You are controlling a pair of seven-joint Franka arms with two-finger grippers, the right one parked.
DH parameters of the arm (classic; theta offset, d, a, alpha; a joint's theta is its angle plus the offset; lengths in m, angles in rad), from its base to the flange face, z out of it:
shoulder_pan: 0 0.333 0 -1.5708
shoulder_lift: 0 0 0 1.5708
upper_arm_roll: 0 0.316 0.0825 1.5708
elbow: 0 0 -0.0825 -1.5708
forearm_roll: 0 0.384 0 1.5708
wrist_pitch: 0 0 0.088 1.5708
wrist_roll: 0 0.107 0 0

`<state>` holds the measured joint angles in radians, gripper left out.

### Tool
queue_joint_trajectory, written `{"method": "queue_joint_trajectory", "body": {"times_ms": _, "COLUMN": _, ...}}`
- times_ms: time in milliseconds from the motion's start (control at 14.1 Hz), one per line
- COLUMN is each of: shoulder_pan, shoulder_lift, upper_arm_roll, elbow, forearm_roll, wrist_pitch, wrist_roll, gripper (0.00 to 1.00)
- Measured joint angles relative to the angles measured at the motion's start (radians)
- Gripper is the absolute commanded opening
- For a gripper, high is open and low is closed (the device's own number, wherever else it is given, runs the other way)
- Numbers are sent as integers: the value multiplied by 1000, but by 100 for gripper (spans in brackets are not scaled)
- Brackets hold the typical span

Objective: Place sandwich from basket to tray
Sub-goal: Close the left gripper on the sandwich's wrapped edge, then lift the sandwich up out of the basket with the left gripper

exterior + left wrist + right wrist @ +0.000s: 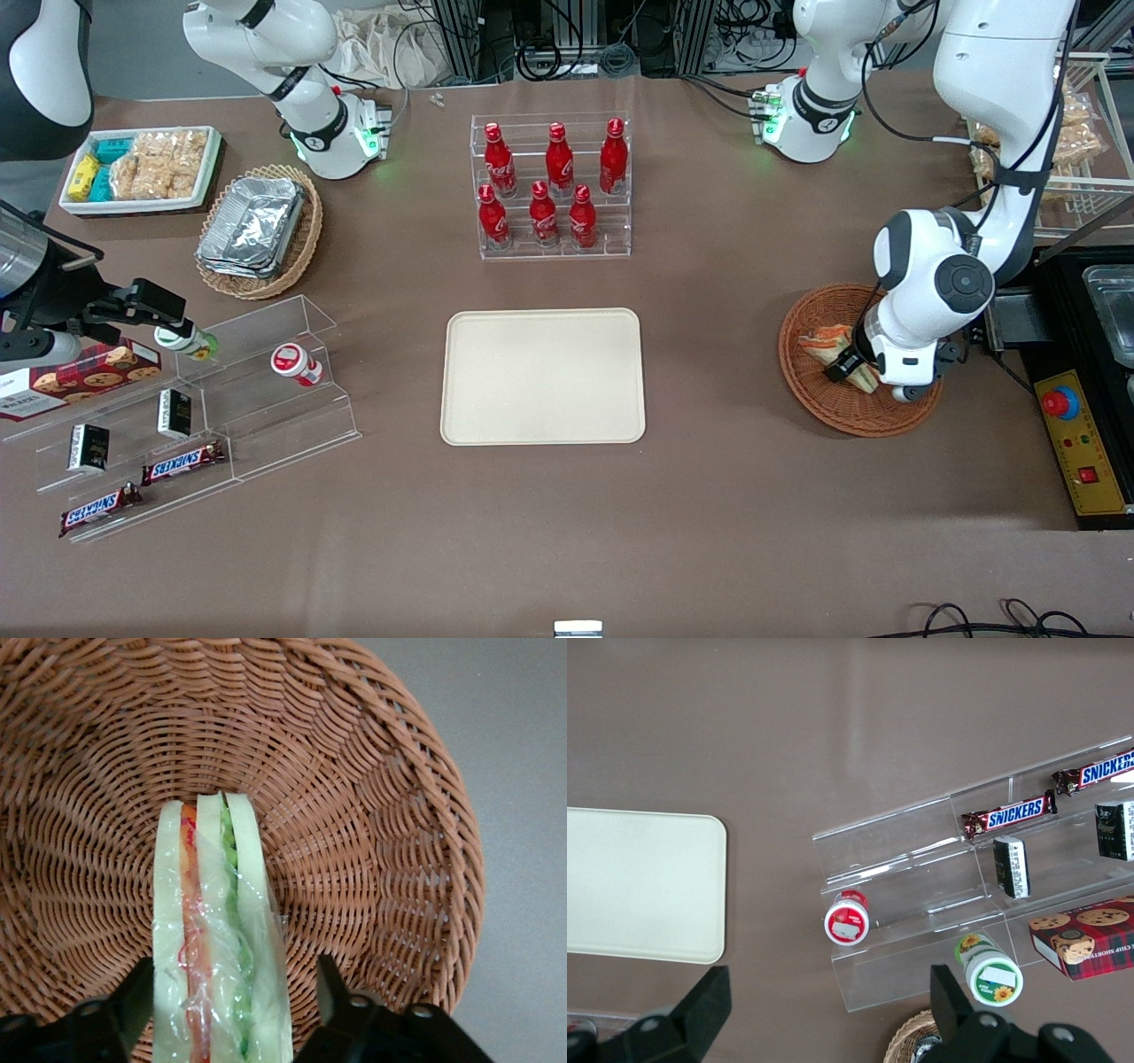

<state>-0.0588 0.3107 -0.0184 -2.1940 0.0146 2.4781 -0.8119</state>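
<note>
The sandwich (828, 342), a plastic-wrapped white-bread wedge with orange, red and green layers, lies in the reddish-brown wicker basket (850, 418) toward the working arm's end of the table. My left gripper (854, 372) is down inside the basket. In the left wrist view its black fingers (333, 990) stand on either side of the sandwich (213, 904). A gap shows between one finger and the bread, so the gripper (235, 988) is open around it. The basket's woven wall (372, 815) surrounds both. The cream tray (542, 376) sits bare at mid-table.
A clear rack of red bottles (551, 188) stands farther from the front camera than the tray. A control box with a red button (1060, 403) lies beside the basket. A clear stepped shelf with snacks (190, 416) and a foil-tray basket (259, 229) lie toward the parked arm's end.
</note>
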Motion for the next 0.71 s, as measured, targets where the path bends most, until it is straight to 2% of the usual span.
{"method": "queue_joint_trajectory", "body": {"times_ms": 141, "shoulder_pan": 0, "shoulder_lift": -1, "upper_arm_roll": 1, "elbow": 0, "forearm_roll": 0, "wrist_pitch": -1, "wrist_roll": -14, "gripper": 14}}
{"method": "queue_joint_trajectory", "body": {"times_ms": 212, "shoulder_pan": 3, "shoulder_lift": -6, "upper_arm_roll": 1, "elbow": 0, "forearm_roll": 0, "wrist_pitch": -10, "wrist_roll": -21, "gripper": 10}}
{"method": "queue_joint_trajectory", "body": {"times_ms": 495, "shoulder_pan": 12, "shoulder_lift": -76, "upper_arm_roll": 0, "elbow": 50, "forearm_roll": 0, "wrist_pitch": -179, "wrist_roll": -32, "gripper": 9}}
{"method": "queue_joint_trajectory", "body": {"times_ms": 707, "shoulder_pan": 9, "shoulder_lift": -138, "upper_arm_roll": -7, "elbow": 236, "forearm_roll": 0, "wrist_pitch": -465, "wrist_roll": -40, "gripper": 9}}
